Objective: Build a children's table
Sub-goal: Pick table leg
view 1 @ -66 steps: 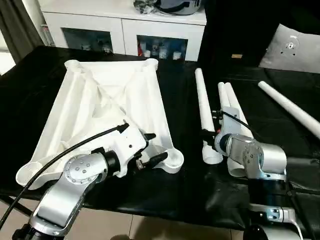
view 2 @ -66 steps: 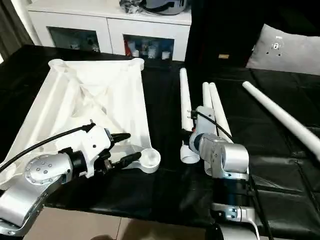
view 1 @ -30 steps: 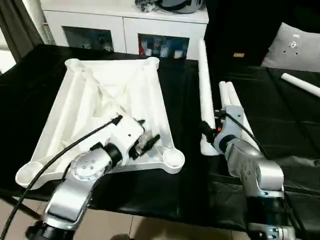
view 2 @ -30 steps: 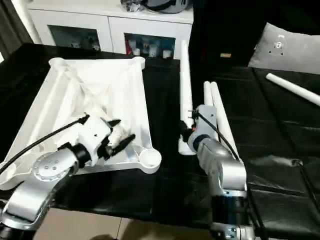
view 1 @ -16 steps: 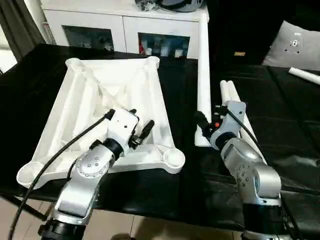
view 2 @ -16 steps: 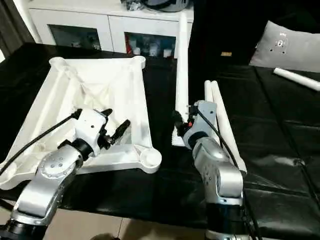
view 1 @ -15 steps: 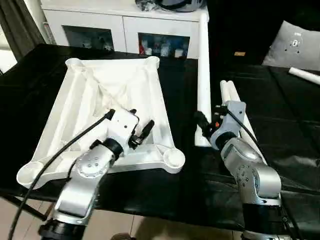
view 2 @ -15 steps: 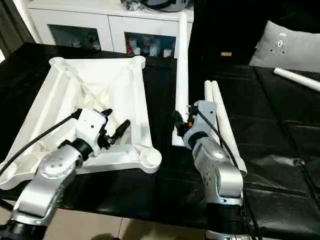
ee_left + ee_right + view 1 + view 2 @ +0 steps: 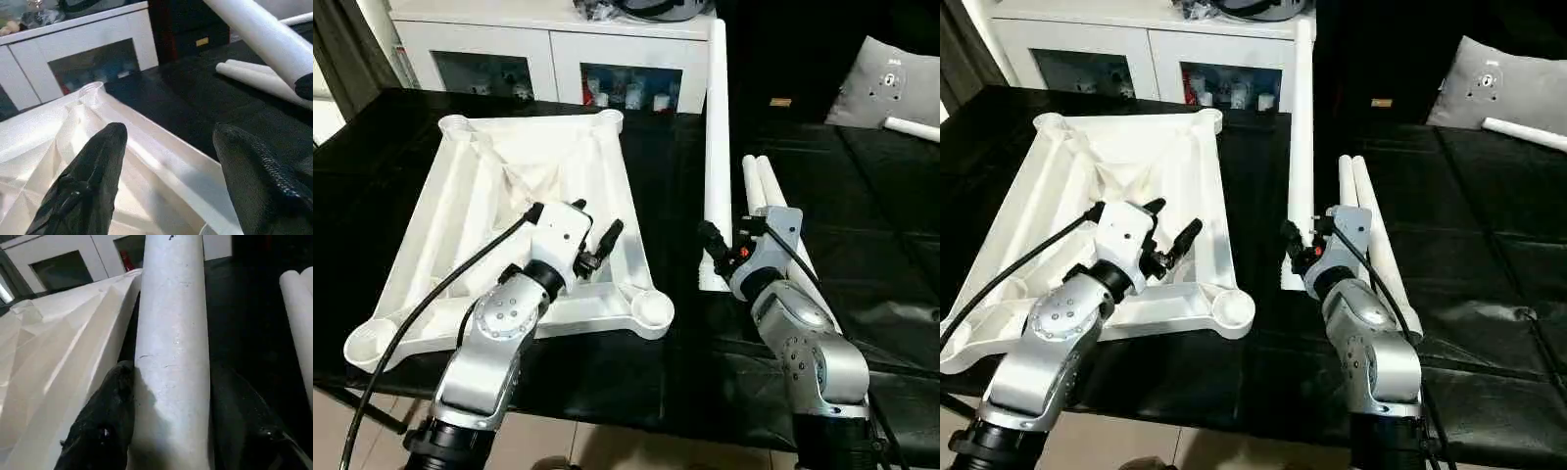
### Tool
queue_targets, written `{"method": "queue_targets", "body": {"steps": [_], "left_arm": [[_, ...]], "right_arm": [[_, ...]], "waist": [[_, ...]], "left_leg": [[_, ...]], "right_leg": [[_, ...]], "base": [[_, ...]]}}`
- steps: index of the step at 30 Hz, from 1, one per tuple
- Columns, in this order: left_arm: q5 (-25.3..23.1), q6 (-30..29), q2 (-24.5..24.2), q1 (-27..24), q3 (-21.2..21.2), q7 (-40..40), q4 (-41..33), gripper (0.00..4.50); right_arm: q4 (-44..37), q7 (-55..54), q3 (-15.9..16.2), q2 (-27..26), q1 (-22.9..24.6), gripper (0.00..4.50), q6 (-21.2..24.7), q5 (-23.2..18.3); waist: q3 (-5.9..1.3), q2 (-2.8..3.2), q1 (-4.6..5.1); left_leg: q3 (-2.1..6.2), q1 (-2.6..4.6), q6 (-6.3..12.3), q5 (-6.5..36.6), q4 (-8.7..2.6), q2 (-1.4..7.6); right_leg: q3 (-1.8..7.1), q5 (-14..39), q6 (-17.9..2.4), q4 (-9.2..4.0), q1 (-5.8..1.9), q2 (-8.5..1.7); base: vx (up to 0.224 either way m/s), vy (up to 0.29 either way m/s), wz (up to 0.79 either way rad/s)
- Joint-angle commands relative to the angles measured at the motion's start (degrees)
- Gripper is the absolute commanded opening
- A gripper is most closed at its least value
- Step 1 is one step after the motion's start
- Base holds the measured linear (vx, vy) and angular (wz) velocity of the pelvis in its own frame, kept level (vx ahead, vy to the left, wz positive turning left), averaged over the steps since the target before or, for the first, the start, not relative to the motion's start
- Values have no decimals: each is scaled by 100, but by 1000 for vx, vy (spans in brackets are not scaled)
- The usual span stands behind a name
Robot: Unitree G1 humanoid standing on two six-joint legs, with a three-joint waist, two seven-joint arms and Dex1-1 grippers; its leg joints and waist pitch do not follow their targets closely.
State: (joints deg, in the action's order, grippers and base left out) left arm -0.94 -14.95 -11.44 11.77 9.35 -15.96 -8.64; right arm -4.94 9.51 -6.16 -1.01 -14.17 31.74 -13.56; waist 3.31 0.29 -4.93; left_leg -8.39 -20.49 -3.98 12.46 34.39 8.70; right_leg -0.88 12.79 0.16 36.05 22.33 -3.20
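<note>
The children's table top (image 9: 509, 186) lies upside down on the black table, ribbed underside up, with round sockets at its corners. My left gripper (image 9: 579, 217) hovers open over its near right part, not far behind the near right socket (image 9: 652, 311); nothing sits between the fingers (image 9: 93, 181). My right gripper (image 9: 173, 379) is shut on a long white leg (image 9: 715, 127) near its thick end. That leg slants up toward the cabinet, just right of the top's edge. Two more legs (image 9: 766, 191) lie side by side behind the right wrist. Another leg (image 9: 913, 127) lies far right.
A white cabinet with glass doors (image 9: 558, 61) stands behind the table, and a grey cushion (image 9: 891, 86) sits at the back right. The black cloth (image 9: 646, 367) runs to the table's front edge just below the near sockets.
The right gripper has tipped the held leg steeper, its far end now higher against the cabinet. The left gripper has moved farther in over the table top, still open.
</note>
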Motion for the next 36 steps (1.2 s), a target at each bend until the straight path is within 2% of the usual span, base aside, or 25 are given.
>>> {"method": "queue_targets", "body": {"steps": [1, 3, 9, 10, 12, 14, 20, 23, 29, 31, 33, 35, 36], "left_arm": [[-36, -21, -9, -13, -46, 62, -68, 317], [-28, -19, -17, -16, -80, 72, -68, 317], [-39, 29, -33, 5, -149, 65, 8, 317], [-35, 37, -43, 22, -147, 61, 25, 317], [-33, 39, -45, 45, -152, 55, 41, 317], [-28, 59, -49, 102, -165, 24, 91, 317], [-19, 72, -61, 123, -190, 0, 108, 317], [100, -141, -27, 108, -262, -10, 68, 317], [597, -669, 139, 187, -541, -87, -122, 317], [774, -773, 139, 216, -584, -213, -135, 317], [698, -455, 43, 216, -501, -333, -107, 352], [624, -340, 23, 209, -491, -305, -69, 352], [625, -356, 27, 207, -501, -294, -66, 371]], "right_arm": [[-32, 78, 82, 24, -120, 189, -96, -67], [-30, 87, 122, 26, -129, 189, -100, -50], [17, 88, 169, 40, -148, 189, -133, -11], [25, 84, 176, 50, -148, 189, -154, 6], [26, 79, 180, 61, -148, 189, -170, 12], [22, 68, 189, 82, -146, 189, -203, 18], [37, 66, 202, 95, -156, 189, -243, 25], [48, 92, 218, 104, -171, 189, -271, 23], [72, 224, 209, 124, -232, 189, -385, -75], [45, 306, 212, 139, -239, 189, -439, -126], [17, 349, 229, 162, -229, 189, -464, -135], [19, 344, 233, 177, -213, 189, -473, -125], [23, 340, 236, 186, -207, 189, -478, -120]], "waist": [[-331, -26, 6], [-331, -39, 9], [-352, -20, -1], [-358, 18, -6], [-378, 1, -4], [-380, 20, -7], [-354, 4, 0], [-352, 5, 2], [-342, -5, 2], [-344, 14, -9], [-353, 11, -7], [-359, 17, -2], [-363, 13, -2]], "left_leg": [[71, -14, 48, 456, -426, 322], [67, -19, 68, 398, -422, 321], [65, -25, 100, 222, -398, 311], [71, -23, 92, 207, -393, 310], [66, -35, 105, 97, -374, 306], [64, -49, 130, 2, -363, 297], [64, -37, 67, 380, -396, 315], [63, -37, 37, 454, -403, 315], [53, -37, 21, 604, -403, 300], [58, -38, 21, 615, -403, 302], [65, -51, 51, 568, -406, 303], [68, -51, 55, 506, -401, 308], [66, -50, 57, 477, -398, 305]], "right_leg": [[239, 190, -980, -400, -269, -406], [236, 110, -978, -397, -268, -400], [233, -192, -1006, -364, -274, -395], [232, -227, -1018, -355, -268, -398], [230, -434, -1028, -338, -280, -389], [221, -663, -1063, -318, -277, -379], [225, -139, -1046, -368, -261, -391], [225, -6, -1022, -378, -252, -392], [227, 291, -1001, -410, -232, -389], [230, 315, -1002, -409, -227, -396], [225, 229, -983, -410, -236, -388], [222, 75, -979, -394, -242, -383], [222, 22, -985, -388, -247, -382]], "base": [[0, 0, 0], [0, 0, 0], [0, 0, 0], [0, 0, 0], [0, 0, 0], [0, 0, 0], [0, 0, 0], [0, 0, 0], [0, 0, 0], [0, 0, 0], [0, 0, 0], [0, 0, 0], [0, 0, 0]]}}
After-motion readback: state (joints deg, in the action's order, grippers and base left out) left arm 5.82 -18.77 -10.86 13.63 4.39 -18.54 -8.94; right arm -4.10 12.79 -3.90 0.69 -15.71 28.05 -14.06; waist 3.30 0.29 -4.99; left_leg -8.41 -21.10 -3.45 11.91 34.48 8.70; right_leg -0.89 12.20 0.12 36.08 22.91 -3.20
